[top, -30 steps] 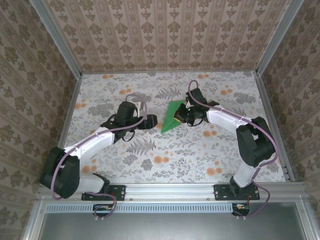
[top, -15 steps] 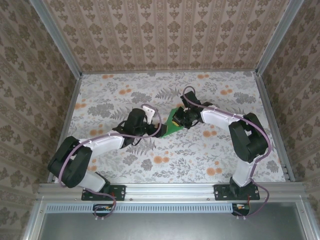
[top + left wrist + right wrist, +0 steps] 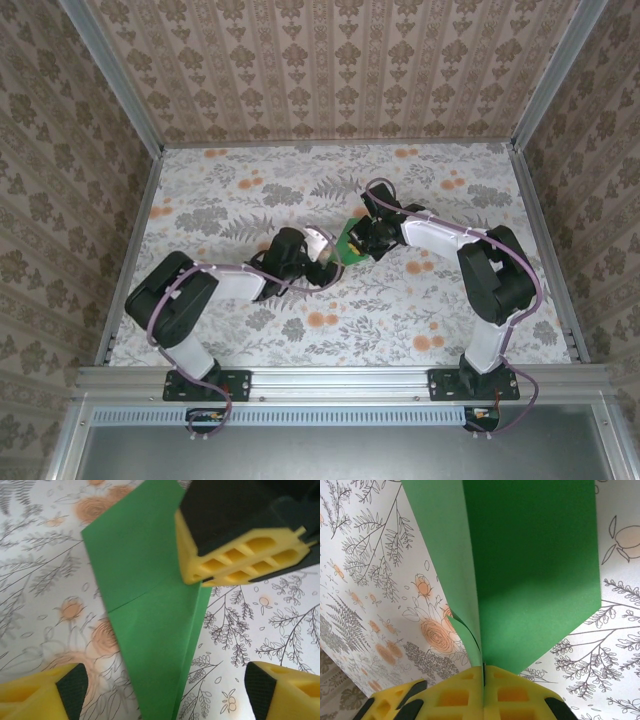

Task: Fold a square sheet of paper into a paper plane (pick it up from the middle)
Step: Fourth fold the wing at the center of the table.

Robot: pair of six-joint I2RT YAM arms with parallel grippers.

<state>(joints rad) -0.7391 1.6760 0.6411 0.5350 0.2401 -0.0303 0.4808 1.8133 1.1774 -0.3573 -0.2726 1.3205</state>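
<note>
The left tool point(image 3: 165, 692) stands open, its yellow fingers point(image 3: 42, 692) spread wide. The pointed end of the creased green paper point(image 3: 145, 580) runs between them, touching neither, over the flowered worktop point(image 3: 45, 580). Farther ahead and to the right, the right tool point(image 3: 483, 670) is clamped on the paper, with the layers pinched between its pressed-together fingers.

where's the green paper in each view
Top external: green paper at mid-table, between the two arms' wrists.
Left wrist: green paper in the centre, a folded pointed shape running down to the bottom edge.
Right wrist: green paper in the upper half, rising from the shut fingers.
Shared landmark: right gripper, yellow, shut on the paper.
</note>
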